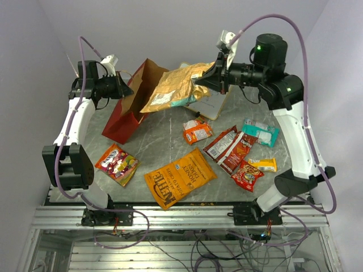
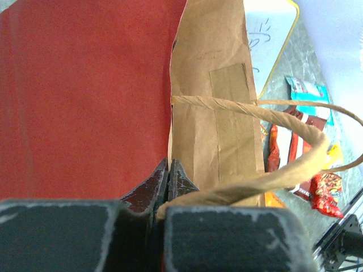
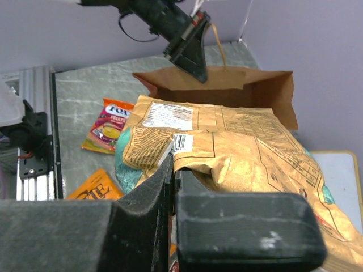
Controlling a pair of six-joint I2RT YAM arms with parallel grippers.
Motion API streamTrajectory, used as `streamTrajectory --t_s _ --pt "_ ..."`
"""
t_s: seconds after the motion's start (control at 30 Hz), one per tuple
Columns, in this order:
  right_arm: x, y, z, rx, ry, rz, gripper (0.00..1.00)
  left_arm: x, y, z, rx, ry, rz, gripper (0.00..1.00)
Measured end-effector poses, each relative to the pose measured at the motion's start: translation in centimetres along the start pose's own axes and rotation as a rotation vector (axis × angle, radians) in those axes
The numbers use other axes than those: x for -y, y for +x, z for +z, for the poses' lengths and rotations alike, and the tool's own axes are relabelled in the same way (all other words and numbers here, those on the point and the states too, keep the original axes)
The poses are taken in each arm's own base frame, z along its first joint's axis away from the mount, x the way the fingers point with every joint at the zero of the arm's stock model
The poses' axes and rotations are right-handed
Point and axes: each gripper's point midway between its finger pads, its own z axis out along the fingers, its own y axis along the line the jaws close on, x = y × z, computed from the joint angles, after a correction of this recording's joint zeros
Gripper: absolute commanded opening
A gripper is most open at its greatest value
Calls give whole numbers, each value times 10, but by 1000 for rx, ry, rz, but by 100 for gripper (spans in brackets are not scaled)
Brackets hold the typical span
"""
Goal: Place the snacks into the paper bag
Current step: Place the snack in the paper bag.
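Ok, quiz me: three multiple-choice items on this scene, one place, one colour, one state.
1. The tan chip bag is: A. on the floor B. held by the right jaws at the mouth of the paper bag C. under the left arm
2. The paper bag's outside is: A. blue B. green C. red
3. The left jaws are: A. wide open B. shut on the paper bag's rim C. out of view
1B: pinched in the right wrist view; 2C: red wall; 3B: closed on its rim.
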Motion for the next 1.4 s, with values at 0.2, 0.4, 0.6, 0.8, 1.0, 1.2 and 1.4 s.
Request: streamTrajectory --t_s 0.2,0.4,0.6,0.8,1.0,1.2,1.4 --pt "17 38 38 -88 3 59 0 6 7 -2 -44 12 86 7" --pt "8 68 78 -159 -53 87 0 5 15 -4 -81 16 154 8" --pt "-4 80 92 -189 -94 109 0 7 19 -3 -99 27 211 8" --pt "-18 81 101 -181 -135 152 0 16 23 1 -112 56 246 7" --pt "-10 108 118 -220 -91 229 0 18 28 2 -116 73 242 7" --pt "-5 127 142 -233 -125 303 0 19 32 3 -122 98 279 7" --pt "-16 135 149 -206 -201 346 0 27 37 1 -132 171 355 7"
